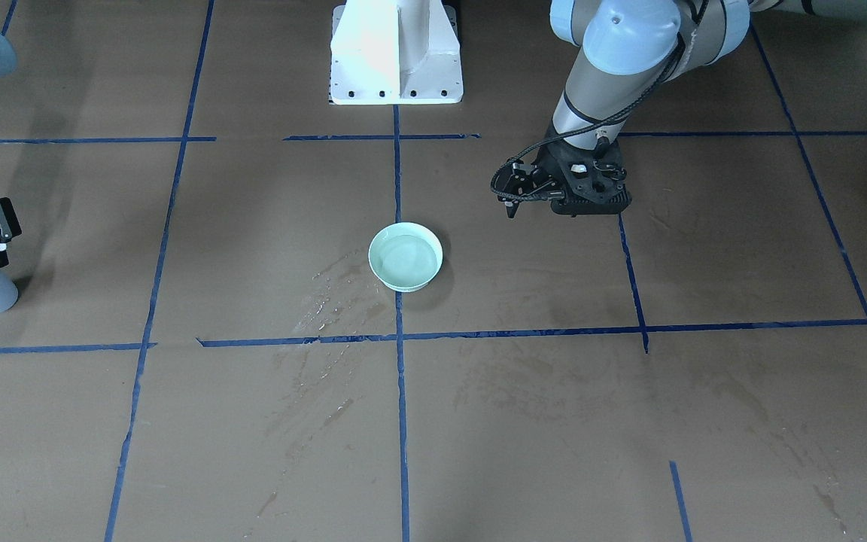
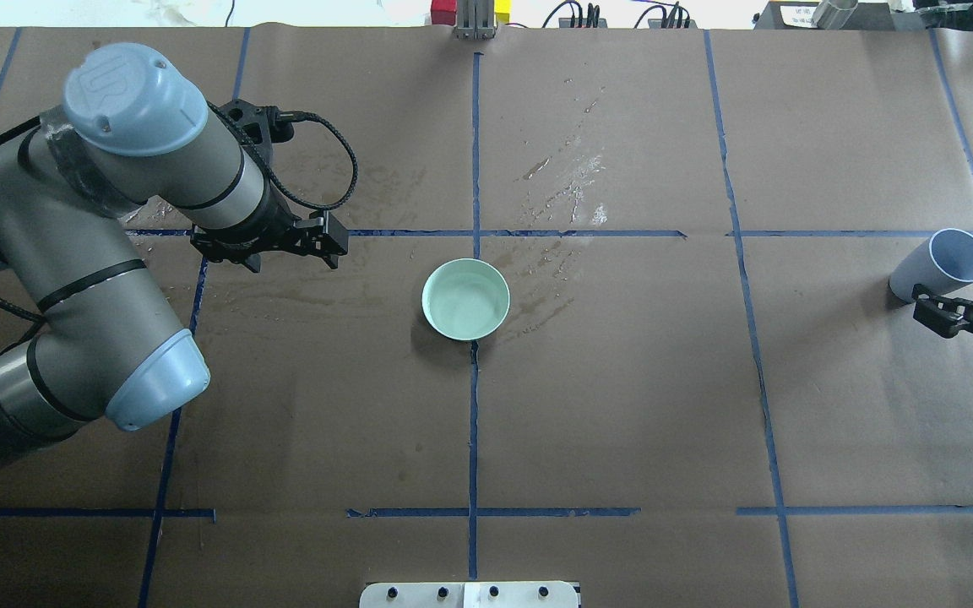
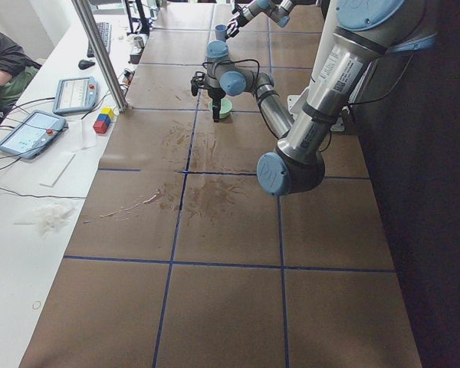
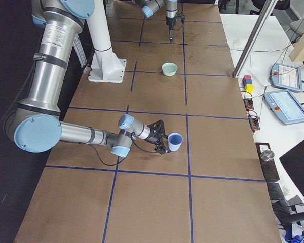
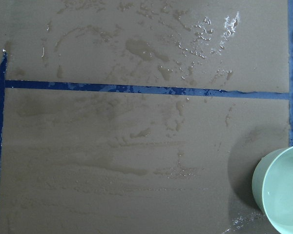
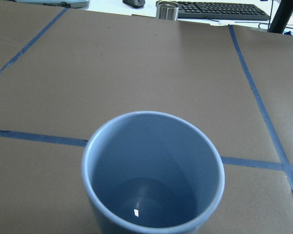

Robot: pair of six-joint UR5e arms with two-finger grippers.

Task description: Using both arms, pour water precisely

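cup straight ahead of right gripper at the table's right end; water sits in bowl at centre

right gripper (image 2: 922, 306) spread wide, holding nothing; blue cup (image 2: 941, 262) upright, long axis vertical, just beyond its fingertips and looking empty; cannot tell whether the fingers flank it; water (image 1: 405, 258) lies in green bowl (image 1: 403, 284) at the middle of the table (image 2: 622, 405), well apart from cup; left gripper (image 2: 294, 257) also wide and empty, near bowl, the nearer arm to it; judged next: right closes on cup.
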